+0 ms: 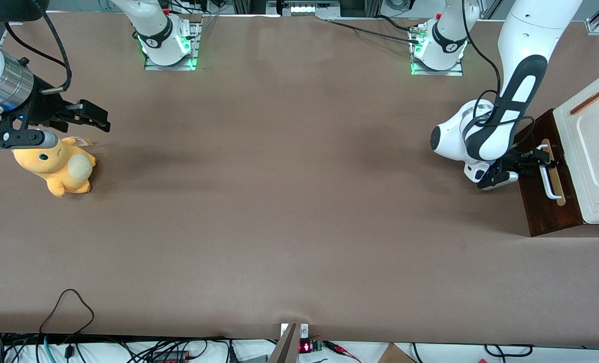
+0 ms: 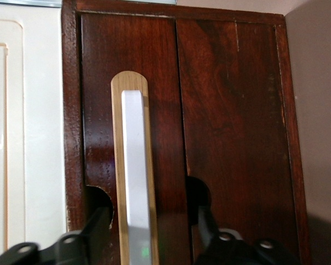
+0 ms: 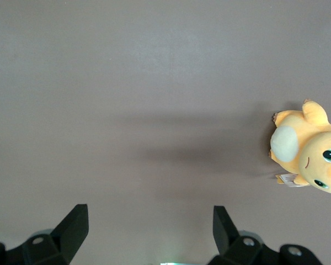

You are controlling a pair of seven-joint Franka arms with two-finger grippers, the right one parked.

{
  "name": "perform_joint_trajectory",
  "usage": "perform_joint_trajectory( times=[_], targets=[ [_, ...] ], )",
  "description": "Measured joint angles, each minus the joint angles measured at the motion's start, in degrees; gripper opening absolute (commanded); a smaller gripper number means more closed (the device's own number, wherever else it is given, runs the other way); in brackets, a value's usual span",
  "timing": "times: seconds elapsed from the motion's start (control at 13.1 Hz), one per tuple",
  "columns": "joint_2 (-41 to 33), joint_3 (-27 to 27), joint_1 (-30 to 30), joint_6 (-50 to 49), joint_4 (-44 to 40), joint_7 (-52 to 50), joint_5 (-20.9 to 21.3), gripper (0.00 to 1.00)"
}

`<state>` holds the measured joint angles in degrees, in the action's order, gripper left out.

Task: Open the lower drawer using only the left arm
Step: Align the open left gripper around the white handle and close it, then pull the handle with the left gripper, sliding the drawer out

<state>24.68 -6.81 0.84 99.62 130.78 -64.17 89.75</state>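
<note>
Lower drawer [image 1: 549,194] facing claw [image 2: 149,232]; left arm [image 1: 501,108] reaching low, claw spread, fingers [image 2: 96,229] straddling white handle [image 2: 137,176] lengthwise.

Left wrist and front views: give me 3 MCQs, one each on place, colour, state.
1. Where is the left arm's gripper?
A. at the white bar handle
B. over the plush toy
C. above the cabinet top

2. What colour is the lower drawer front?
A. pale grey
B. dark brown
C. green

3. How do the gripper's fingers stand?
A. shut beside the handle
B. clamped on a toy
C. open, one each side of the handle

Key: 1 A, the front view puts the gripper at the white bar handle; 2 B, the wrist view shows dark brown wood; 3 C, the fingers sit apart with the handle between them.
</note>
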Motion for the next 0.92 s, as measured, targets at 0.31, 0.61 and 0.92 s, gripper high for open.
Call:
perform_joint_trajectory(
  times=[0.31, 0.61, 0.92],
  targets=[
    [0.0, 0.6, 0.0, 0.0, 0.1, 0.0, 0.1, 0.66],
    [-0.1, 0.8, -0.2, -0.8, 0.1, -0.1, 0.2, 0.32],
    [-0.1, 0.8, -0.5, -1.2, 0.1, -0.3, 0.3, 0.06]
  ],
)
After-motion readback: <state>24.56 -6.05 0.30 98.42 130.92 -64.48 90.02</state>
